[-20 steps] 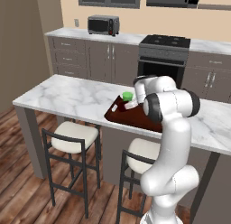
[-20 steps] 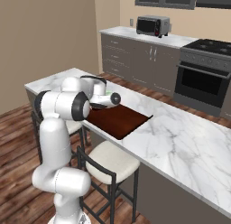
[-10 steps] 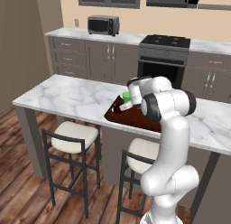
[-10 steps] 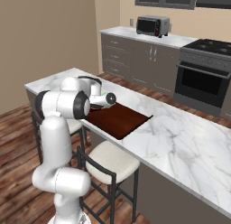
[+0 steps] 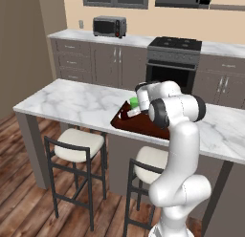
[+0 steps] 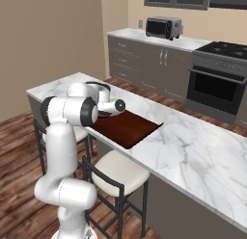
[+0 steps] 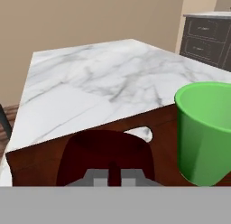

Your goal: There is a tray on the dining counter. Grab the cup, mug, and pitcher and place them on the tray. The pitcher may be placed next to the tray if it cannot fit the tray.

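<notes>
cup (image 7: 205, 130) cut off at right edge, mug (image 7: 106, 157) base hidden, tray (image 5: 139, 127) partly behind arm

- Your arm (image 5: 174, 150): a white column rising from the base, bent sharply at the dark elbow joint, forearm reaching forward and low.
- Your wrist (image 6: 114, 106): level, hand pointing sideways.
- Your gripper (image 7: 114, 170): fingers apart, the dark red mug's handle between them.

base views — flank arm, share tray (image 5: 143, 126) | hand view — close over tray
</notes>
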Controlling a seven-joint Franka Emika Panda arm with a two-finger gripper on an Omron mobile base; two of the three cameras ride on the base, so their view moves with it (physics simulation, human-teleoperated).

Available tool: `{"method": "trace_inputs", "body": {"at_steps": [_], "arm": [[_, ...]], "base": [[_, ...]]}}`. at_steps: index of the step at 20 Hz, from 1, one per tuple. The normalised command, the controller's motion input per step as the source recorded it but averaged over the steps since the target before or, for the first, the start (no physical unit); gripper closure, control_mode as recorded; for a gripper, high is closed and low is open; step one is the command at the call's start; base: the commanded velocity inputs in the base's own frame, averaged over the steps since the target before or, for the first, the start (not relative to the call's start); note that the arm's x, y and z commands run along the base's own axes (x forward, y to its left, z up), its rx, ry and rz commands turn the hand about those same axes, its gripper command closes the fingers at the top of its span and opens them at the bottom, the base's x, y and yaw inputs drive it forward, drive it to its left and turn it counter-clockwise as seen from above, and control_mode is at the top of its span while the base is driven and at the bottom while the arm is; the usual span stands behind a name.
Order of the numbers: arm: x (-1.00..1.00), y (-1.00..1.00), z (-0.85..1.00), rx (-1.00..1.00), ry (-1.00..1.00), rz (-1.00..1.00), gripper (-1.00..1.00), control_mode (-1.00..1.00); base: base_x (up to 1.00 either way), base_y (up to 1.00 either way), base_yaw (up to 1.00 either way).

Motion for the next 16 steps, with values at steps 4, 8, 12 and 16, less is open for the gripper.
{"method": "trace_inputs", "body": {"at_steps": [4, 8, 12, 16], "arm": [[0.00, 0.02, -0.33, 0.00, 0.00, 0.00, 1.00, -1.00], [0.00, 0.07, -0.12, 0.00, 0.00, 0.00, 1.00, -1.00], [0.00, 0.02, 0.00, 0.00, 0.00, 0.00, 1.00, -1.00], [0.00, 0.02, 0.00, 0.00, 0.00, 0.00, 1.00, -1.00]], "base": [[0.00, 0.00, 0.00], [0.00, 0.00, 0.00], [0.00, 0.00, 0.00], [0.00, 0.00, 0.00]]}}
